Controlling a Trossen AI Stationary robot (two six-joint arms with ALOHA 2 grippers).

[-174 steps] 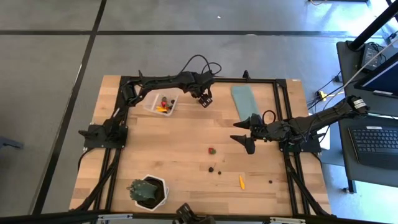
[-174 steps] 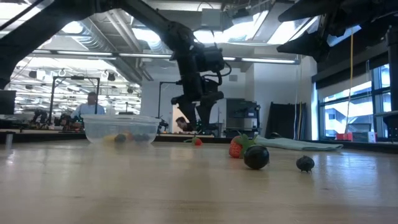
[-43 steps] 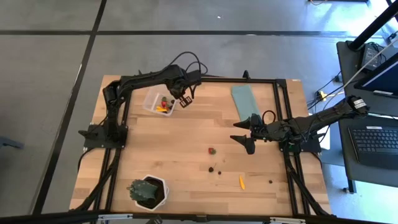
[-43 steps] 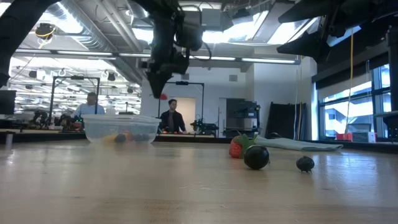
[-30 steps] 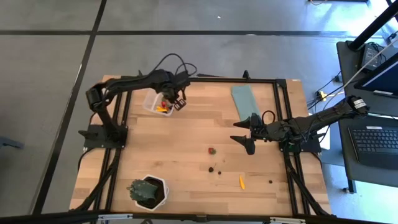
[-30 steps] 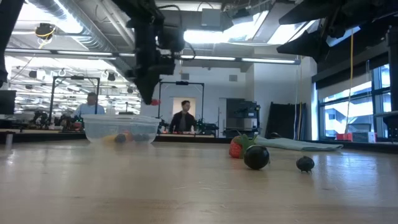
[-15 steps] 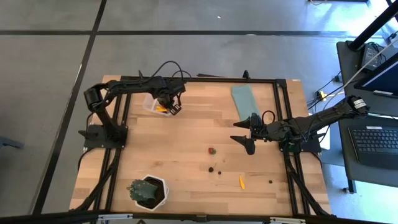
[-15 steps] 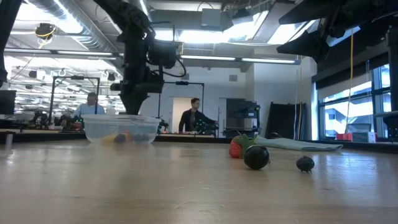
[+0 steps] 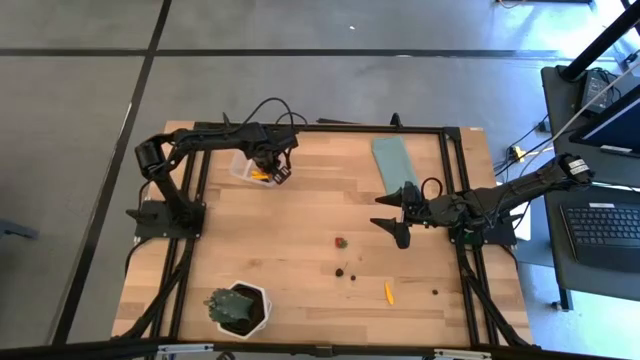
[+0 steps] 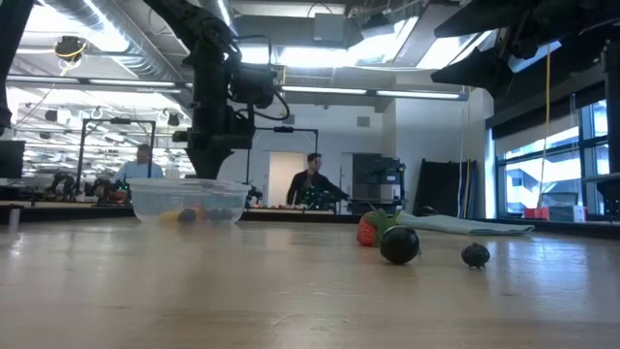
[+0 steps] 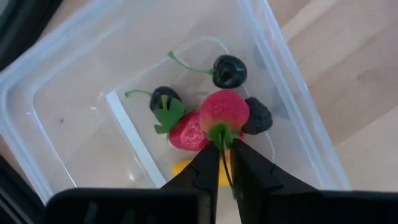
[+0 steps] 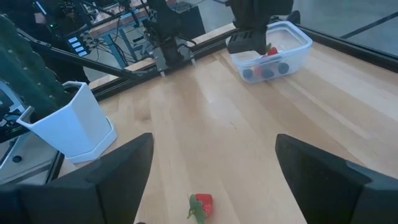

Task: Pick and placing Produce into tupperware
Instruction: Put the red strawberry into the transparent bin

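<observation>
My left gripper (image 11: 225,149) hangs directly over the tupperware (image 11: 292,112), its jaws pinched nearly together on the green stem of a red strawberry (image 11: 224,111) that dangles just above the pieces already inside. Below that berry in the tub lie a second strawberry (image 11: 185,129), two dark cherries with green stems (image 11: 229,70), a dark blackberry (image 11: 257,116) and a sliver of yellow-orange produce (image 11: 186,167) partly hidden by my fingers (image 11: 202,171). From overhead, the tupperware (image 9: 243,166) sits near the far-left part of the bench (image 9: 300,230), with my left gripper (image 9: 270,168) covering its right half. My right gripper (image 9: 393,217) waits over the right-hand side of the bench, jaws spread wide and holding nothing, just beside the teal cloth (image 9: 393,160). More produce rests loose on the wood toward the near edge: a red strawberry (image 9: 341,241), a dark piece (image 9: 340,271) with another small one just beside it, an orange piece (image 9: 388,292) and a further dark one (image 9: 435,292). A green plant in a white pot (image 9: 238,307) stands at the near-left corner. Beyond the bench, a person (image 10: 312,181) is in the room behind.
</observation>
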